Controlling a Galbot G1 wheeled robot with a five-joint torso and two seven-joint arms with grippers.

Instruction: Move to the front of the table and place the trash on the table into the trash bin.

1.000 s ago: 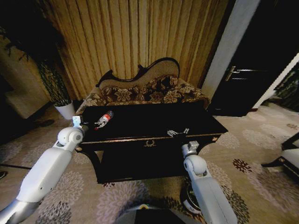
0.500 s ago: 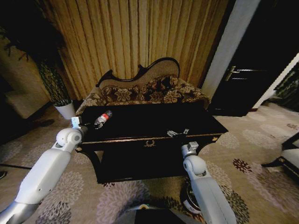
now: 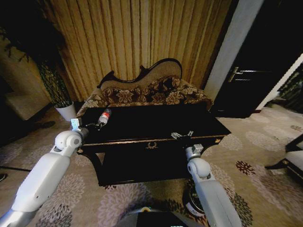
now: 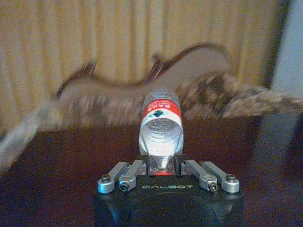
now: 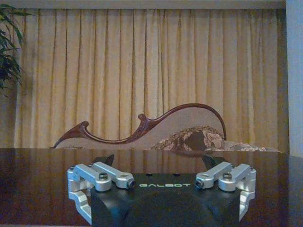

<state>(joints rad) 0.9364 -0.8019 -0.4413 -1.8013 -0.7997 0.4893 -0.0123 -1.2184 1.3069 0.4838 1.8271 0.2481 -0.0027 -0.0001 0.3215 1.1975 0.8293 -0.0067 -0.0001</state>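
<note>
At the table's (image 3: 142, 124) left end, the left pincer (image 4: 163, 176) is clamped on the neck of the clear red-labelled water bottle (image 3: 103, 116), which it holds lifted above the tabletop. Near the front edge, right of centre, the right pincer (image 5: 162, 182) waits, jaws apart. The trash bin (image 3: 193, 203) sits on the carpet beside the right arm. Judging by this, the bottle pickup is in hand; next it needs carrying across to the bin.

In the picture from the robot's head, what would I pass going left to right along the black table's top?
left gripper → bottle → right gripper, just before the table's front edge.
</note>
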